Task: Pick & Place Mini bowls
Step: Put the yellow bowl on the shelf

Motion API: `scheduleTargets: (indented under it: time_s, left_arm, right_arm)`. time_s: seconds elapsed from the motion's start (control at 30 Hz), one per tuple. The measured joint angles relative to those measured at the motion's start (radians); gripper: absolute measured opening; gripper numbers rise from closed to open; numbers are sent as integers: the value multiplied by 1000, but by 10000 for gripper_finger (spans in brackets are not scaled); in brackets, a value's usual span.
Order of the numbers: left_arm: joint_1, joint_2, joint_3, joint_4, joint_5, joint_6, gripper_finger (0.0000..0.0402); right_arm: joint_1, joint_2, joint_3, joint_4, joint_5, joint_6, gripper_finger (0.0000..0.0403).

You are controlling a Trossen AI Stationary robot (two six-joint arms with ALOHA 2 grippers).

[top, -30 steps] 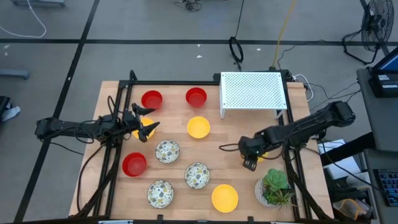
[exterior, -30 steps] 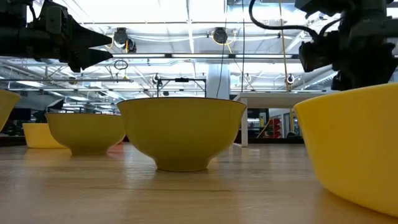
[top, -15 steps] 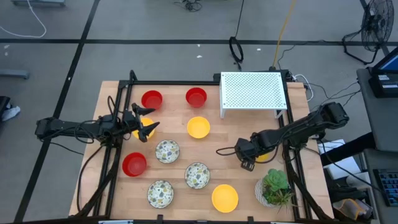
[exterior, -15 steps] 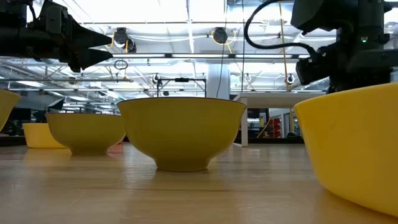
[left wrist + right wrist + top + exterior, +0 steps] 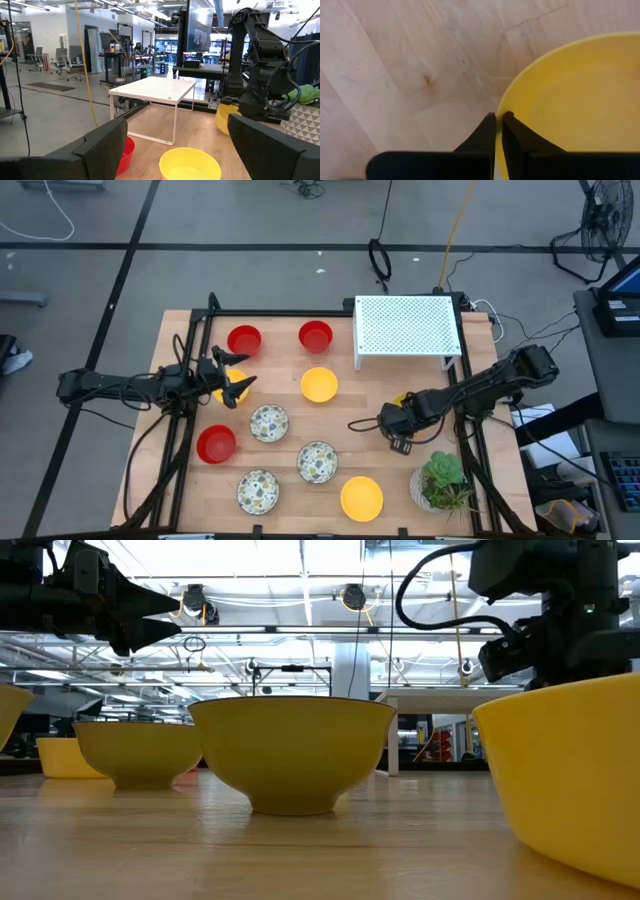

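The small round glossy yellow bowl (image 5: 575,105) sits on the pale wooden table (image 5: 375,395) below the white perforated metal rack (image 5: 407,328), mostly hidden under the right arm, which has edged slightly further left across the boards than a second ago. The right gripper (image 5: 499,131) has its two dark tapered fingers clenched on that bowl's thin rim. The left gripper (image 5: 235,375), unmoved, hovers with fingers spread over another yellow bowl beside a smooth round red bowl (image 5: 244,340)
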Motion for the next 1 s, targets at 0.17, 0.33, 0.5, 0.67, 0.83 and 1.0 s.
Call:
scheduleTargets:
  time_s: [0.17, 0.33, 0.5, 0.67, 0.83, 1.0]
  left_arm:
    - [0, 0, 0, 0, 0, 0, 349]
    - [0, 0, 0, 0, 1, 0, 349]
    - [0, 0, 0, 0, 1, 0, 349]
    - [0, 0, 0, -1, 4, 0, 349]
    - [0, 0, 0, 0, 4, 0, 349]
    - [0, 0, 0, 0, 4, 0, 349]
  right_arm:
    - [0, -36, -1, -5, -2, -10, 3]
    - [0, -127, -3, 15, -8, -13, 0]
    - [0, -252, -3, 72, -6, -10, 0]
    - [0, -358, -3, 177, -5, -31, 0]
    - [0, -428, -3, 288, -2, -77, 0]
    - [-2, -488, -3, 438, 47, -188, 0]
